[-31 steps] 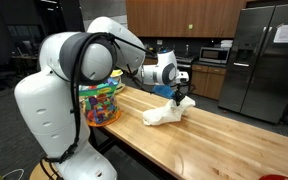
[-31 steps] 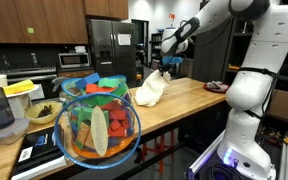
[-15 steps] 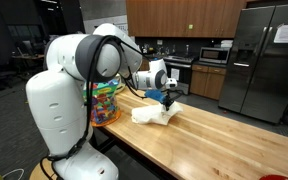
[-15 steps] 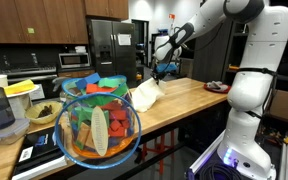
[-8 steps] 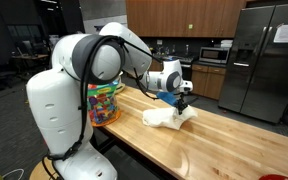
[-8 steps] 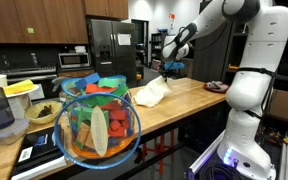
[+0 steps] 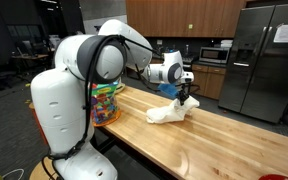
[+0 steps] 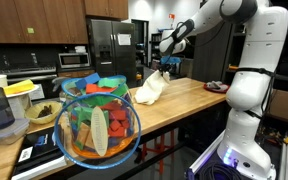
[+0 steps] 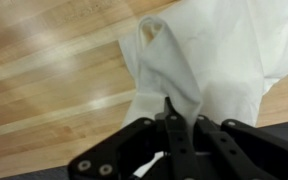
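The white cloth (image 7: 167, 113) lies bunched on the wooden tabletop (image 7: 229, 140), with one fold pulled up off the wood. Your fingers (image 9: 176, 128) are clenched on that raised fold, pinching it from above. A bowl of coloured toys (image 7: 104, 103) stands well apart, near the tabletop's end beside the robot's base.

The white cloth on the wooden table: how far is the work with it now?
Done: the tool is shut on a fold of the white cloth. In hand: that edge is raised while the rest lies bunched on the wooden table. Left: the cloth looks crumpled, neither spread nor folded.
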Controlling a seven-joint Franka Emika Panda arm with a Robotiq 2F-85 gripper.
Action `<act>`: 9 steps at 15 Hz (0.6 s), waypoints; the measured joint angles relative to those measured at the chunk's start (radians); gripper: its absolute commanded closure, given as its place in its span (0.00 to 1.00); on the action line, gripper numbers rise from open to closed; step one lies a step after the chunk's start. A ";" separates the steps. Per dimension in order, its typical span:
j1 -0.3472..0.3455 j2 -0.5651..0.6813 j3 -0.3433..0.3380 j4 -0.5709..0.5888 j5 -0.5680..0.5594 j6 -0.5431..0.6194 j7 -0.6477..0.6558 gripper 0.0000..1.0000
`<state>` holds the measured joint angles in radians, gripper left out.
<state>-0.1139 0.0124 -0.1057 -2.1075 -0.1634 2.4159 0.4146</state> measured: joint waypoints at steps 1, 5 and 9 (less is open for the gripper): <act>0.008 0.009 0.006 0.022 -0.001 -0.008 0.003 0.99; 0.050 0.042 0.032 0.101 -0.013 -0.038 0.012 0.99; 0.101 0.064 0.064 0.148 -0.067 -0.054 0.031 0.99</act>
<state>-0.0132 0.0769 -0.0418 -1.9595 -0.2306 2.3619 0.4452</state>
